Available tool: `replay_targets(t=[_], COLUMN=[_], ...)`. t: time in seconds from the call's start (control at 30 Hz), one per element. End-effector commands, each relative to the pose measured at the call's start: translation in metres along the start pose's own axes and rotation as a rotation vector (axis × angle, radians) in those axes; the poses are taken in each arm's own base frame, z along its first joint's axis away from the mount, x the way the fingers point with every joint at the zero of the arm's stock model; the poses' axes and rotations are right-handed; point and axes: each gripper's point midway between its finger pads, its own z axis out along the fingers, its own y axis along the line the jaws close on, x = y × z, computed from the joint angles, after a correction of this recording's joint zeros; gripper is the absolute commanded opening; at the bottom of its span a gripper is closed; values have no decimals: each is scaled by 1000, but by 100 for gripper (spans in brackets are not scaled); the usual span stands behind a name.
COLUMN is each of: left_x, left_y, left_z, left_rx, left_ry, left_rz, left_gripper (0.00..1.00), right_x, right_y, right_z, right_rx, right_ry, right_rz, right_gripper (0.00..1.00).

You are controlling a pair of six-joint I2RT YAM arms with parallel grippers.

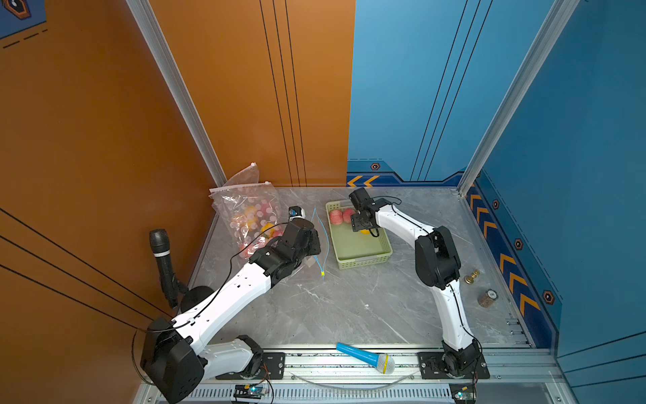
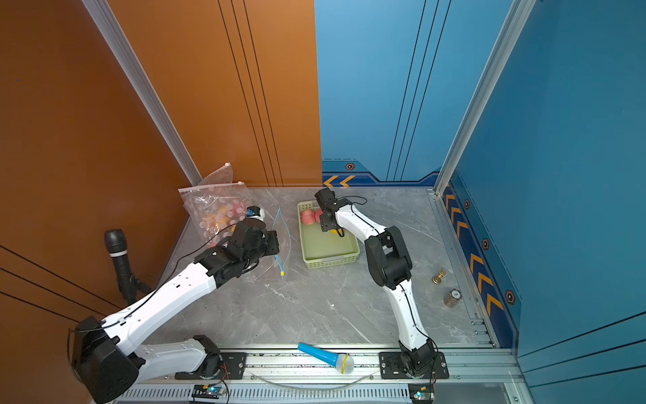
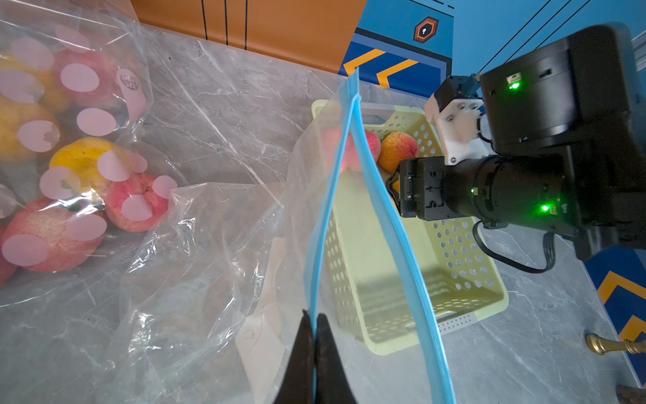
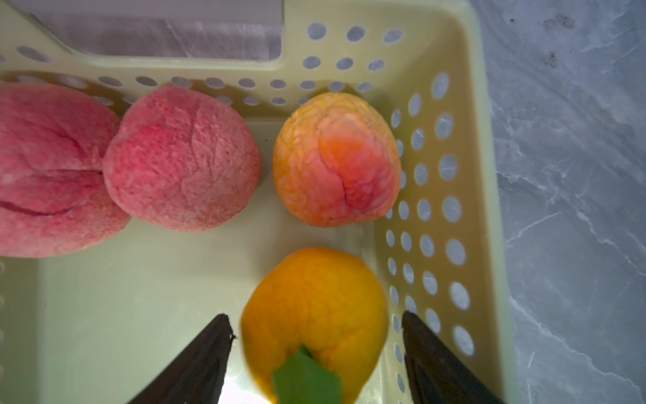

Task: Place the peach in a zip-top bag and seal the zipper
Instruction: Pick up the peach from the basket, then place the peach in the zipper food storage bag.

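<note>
OP: Right side, what do you see?
ENG: Your right fingers (image 4: 206,360) are spread wide, down inside the pale green basket (image 1: 363,261). The yellow peach (image 4: 314,307), green leaf on it, sits between them with a slim gap each side in the right wrist view. No clamp on it. It's blurred, so I can't tell if it rests on the basket floor.
OP: Rest of the basket?
ENG: Three more at the far end: two pink peaches (image 4: 181,157) touching each other, and an orange-red peach (image 4: 335,157) just beside the side wall, apart from your yellow one.
OP: Left?
ENG: Your left fingers (image 3: 302,353) are pinched shut on one blue lip of the zip-top bag (image 3: 209,262). Its zipper (image 3: 384,210) is unsealed, the two lips bowed apart. The yellow slider (image 1: 322,273) sits at the near end of the track in both top views. The clear bag body lies crumpled on the worktop (image 1: 349,307), partly under your left arm (image 1: 237,290).
OP: Bag versus basket?
ENG: Just beside it, on the side toward your left arm. Can't tell whether they touch.
OP: Anything else nearby?
ENG: A spotted bag (image 1: 248,217) of fruit lies behind your left arm, by the orange wall (image 1: 105,140). A blue microphone (image 1: 363,356) lies on the front rail (image 1: 314,365), well apart from both.
</note>
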Motion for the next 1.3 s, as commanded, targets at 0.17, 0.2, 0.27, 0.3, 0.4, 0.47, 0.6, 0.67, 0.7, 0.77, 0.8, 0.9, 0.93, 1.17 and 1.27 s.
replay_targets(t=[0.17,0.2,0.27,0.3,0.4,0.47,0.6,0.67,0.7,0.77,0.8,0.9,0.93,1.17,1.27], left_x=[-1,0,0,1,1,1,2,3,2,2,2,3,2,-4,-6], left_y=[-1,-1,-1,-1,-1,-1,-1,-2,-3,-4,-4,-6,-7,-13,-17], left_z=[3,3,3,3,3,3,3,3,3,3,4,5,5,8,11], left_rx=[16,16,16,15,17,18,19,24,24,27,27,32,36,63,82], left_ry=[0,3,1,4,4,5,11,12,11,11,11,13,13,5,6], left_rz=[-22,-20,-23,-24,-27,-27,-28,-29,-29,-29,-29,-32,-34,-51,-64], left_gripper=[0,0,0,0,0,0,0,0,0,0,0,0,0,0,0], right_x=[15,15,16,16,17,18,14,10,4,7,5,0,-1,-6,-7], right_y=[0,-1,-1,-1,-1,-1,1,3,4,6,8,18,23,61,72], right_z=[17,18,19,18,17,13,-10,-28,-41,-65,-78,-121,-136,-231,-258], right_rx=[-6,-8,-19,-23,-36,-47,-98,-134,-159,-208,-241,-358,-404,-715,-829], right_ry=[64,67,72,71,73,74,47,19,-7,-34,-55,-132,-159,-332,-389], right_rz=[-75,-73,-68,-67,-68,-65,-51,-35,-22,0,14,65,82,156,194], right_gripper=[75,74,73,73,68,62,49,42,38,34,32,28,27,26,26])
